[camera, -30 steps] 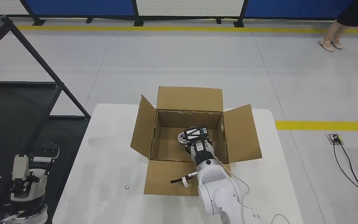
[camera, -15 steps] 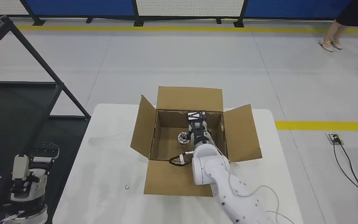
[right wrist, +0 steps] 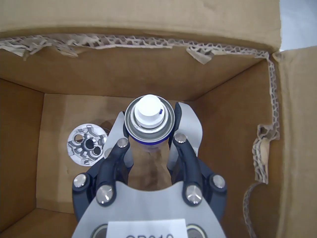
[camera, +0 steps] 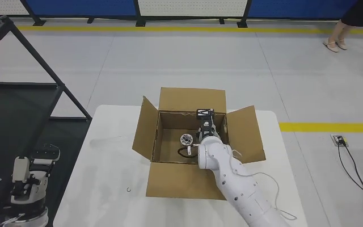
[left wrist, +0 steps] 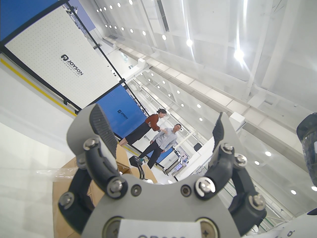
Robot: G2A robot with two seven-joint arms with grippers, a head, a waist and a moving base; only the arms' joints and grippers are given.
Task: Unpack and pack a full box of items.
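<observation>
The right gripper [right wrist: 149, 116] is clamped on an upright spray can [right wrist: 148, 111] inside the cardboard box [right wrist: 148, 6]. A patterned disc [right wrist: 86, 144] lies just beside one finger. The can is best kept vertical and clear of disc and walls. Since a second ago the arm has pushed deeper, toward the far wall. The left gripper [left wrist: 158, 134] sits well away, fingers apart.

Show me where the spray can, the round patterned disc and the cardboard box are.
spray can [right wrist: 148, 115], right wrist view, on its white cap.
round patterned disc [right wrist: 87, 144], right wrist view, at the middle of its top face.
cardboard box [camera: 193, 99], top view, on its far flap.
</observation>
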